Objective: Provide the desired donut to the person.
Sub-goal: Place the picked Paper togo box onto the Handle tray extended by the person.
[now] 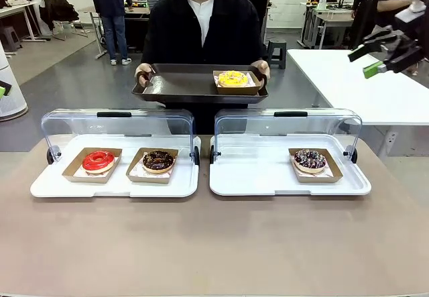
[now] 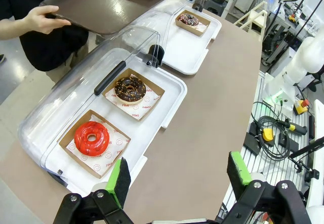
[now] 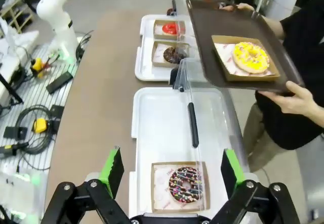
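Starting at the left: the left gripper (image 2: 178, 176) hangs off the left end of the left white tray, jaws wide apart with nothing between them.

To its right sits the left white plastic serving tray (image 1: 114, 186), its clear domed lid (image 1: 114, 124) standing open along the far side. Two donuts are here, each in its own shallow brown cardboard tray. The glossy red-glazed ring donut (image 1: 98, 160) is on the left. The chocolate donut with pale crumbs (image 1: 158, 160) is just beside it on the right.

In the middle, across the surface, the person in the black shirt (image 1: 201, 29) holds a dark brown rectangular tray (image 1: 181, 82) by both short ends, its long axis running left to right. On its right half is the yellow-iced ring donut (image 1: 232, 78). It lies flat in a cardboard tray, hole facing up; being round, it has no long axis. Its icing is bright yellow with paler flecks.

Next comes the second white serving tray (image 1: 255, 176), also with an open clear lid. It holds one chocolate donut with coloured sprinkles (image 1: 310, 159), boxed at its right end.

That makes four donuts, four cardboard trays, two white trays and one brown tray.

Far right, the right gripper (image 3: 171, 168) is raised high over that sprinkled donut, jaws spread apart and holding nothing.
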Tool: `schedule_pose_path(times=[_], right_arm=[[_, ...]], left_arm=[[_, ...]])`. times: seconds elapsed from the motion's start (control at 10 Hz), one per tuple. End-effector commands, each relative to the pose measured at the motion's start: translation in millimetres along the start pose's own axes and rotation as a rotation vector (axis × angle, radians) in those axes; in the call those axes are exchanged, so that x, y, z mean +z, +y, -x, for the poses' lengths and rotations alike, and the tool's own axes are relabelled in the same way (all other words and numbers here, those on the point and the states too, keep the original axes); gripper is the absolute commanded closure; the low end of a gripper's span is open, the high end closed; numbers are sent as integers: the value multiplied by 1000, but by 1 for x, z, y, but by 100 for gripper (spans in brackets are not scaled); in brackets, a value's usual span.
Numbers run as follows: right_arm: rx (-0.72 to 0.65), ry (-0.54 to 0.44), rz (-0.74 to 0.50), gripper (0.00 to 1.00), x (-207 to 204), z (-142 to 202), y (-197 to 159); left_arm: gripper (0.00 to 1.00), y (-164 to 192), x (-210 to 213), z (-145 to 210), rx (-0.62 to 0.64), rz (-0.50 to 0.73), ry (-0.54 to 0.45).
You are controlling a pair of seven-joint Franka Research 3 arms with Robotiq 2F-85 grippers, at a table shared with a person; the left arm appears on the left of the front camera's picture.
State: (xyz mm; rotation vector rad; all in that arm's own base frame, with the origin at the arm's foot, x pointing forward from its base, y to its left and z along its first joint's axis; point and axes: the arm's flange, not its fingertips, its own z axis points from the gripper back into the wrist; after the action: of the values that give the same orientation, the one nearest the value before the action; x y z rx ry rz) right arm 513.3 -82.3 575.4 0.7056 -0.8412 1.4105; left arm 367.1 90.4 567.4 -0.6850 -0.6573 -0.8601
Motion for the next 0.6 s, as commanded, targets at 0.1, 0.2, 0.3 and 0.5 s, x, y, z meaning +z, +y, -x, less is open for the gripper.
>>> schedule_pose_path(times=[0.1,0.2,0.3,0.5], right_arm=[[-113,-83,-44,0,12,36,3],[-134,-90,-42,0,18,47,0],[-138,-127,-19,0,23,58,-2],[-154,-152,1,0,24,73,-5]], left_arm=[[0,0,1,0,-3,4,-9],[0,0,1,0,-3,4,-9],[0,0,1,0,-3,4,-9],[0,0,1,0,-3,4,-9]])
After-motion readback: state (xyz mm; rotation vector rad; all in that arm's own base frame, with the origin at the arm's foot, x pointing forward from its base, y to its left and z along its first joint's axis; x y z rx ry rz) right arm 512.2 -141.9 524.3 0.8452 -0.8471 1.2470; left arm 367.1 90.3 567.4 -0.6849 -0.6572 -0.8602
